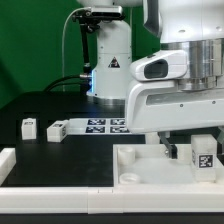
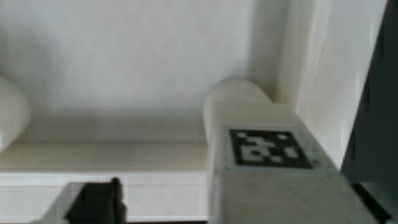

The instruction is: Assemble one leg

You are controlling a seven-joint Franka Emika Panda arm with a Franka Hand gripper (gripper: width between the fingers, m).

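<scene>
The arm has brought one leg (image 1: pixel 204 154) down over the large white panel (image 1: pixel 150 168) at the exterior view's right, so the pick-up appears to be done and what is left, as a judgement, is seating the leg in a corner socket and twisting it home. In the exterior view the gripper (image 1: pixel 200 150) hangs low over the panel with the tagged block between its fingers, though whether the leg's lower end touches the panel cannot be told. The wrist view shows the leg (image 2: pixel 267 150) close up, running out from between the fingers (image 2: pixel 98 200) toward the panel's pale inner surface (image 2: pixel 125 70), and the gripper is wide open around the leg (only one dark finger shows clearly, the other is hidden behind the block). The leg is matte white plastic, a stubby prism with a bevelled end, its flat face bearing a crisp square black-and-white tag. The panel is the same smooth white material, with raised walls and rounded corner forms. Two more legs, one (image 1: pixel 29 127) and another (image 1: pixel 57 130), lie untouched on the black, dull tabletop (image 1: pixel 60 155) at the exterior view's left, near the marker board (image 1: pixel 108 125), thin and flat with its row of tags.
</scene>
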